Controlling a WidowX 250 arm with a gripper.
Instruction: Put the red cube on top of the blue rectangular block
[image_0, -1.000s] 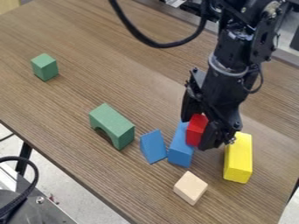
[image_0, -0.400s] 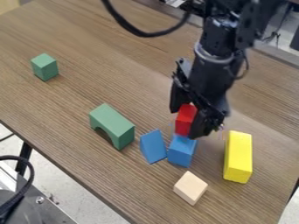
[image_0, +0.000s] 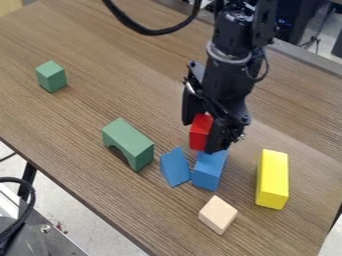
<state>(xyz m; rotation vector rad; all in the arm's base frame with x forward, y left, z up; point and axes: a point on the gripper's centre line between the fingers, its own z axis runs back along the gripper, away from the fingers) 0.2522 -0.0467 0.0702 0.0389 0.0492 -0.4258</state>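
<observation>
My gripper (image_0: 202, 135) hangs over the table right of centre, shut on the red cube (image_0: 200, 132). Both are at the upper left end of the blue rectangular block (image_0: 209, 170), whose far end is partly hidden behind the gripper. The cube's lower edge appears just up and left of the block; whether the two touch, I cannot tell.
A blue wedge (image_0: 175, 167) lies just left of the blue block, with a green arch (image_0: 128, 143) beyond it. The yellow block (image_0: 272, 179) stands to the right, a pale wooden block (image_0: 218, 215) in front, and a green block (image_0: 51, 76) far left.
The gripper has shifted left and slightly up in the view with the red cube held, uncovering more of the blue block's top. The blocks on the table look unmoved.
</observation>
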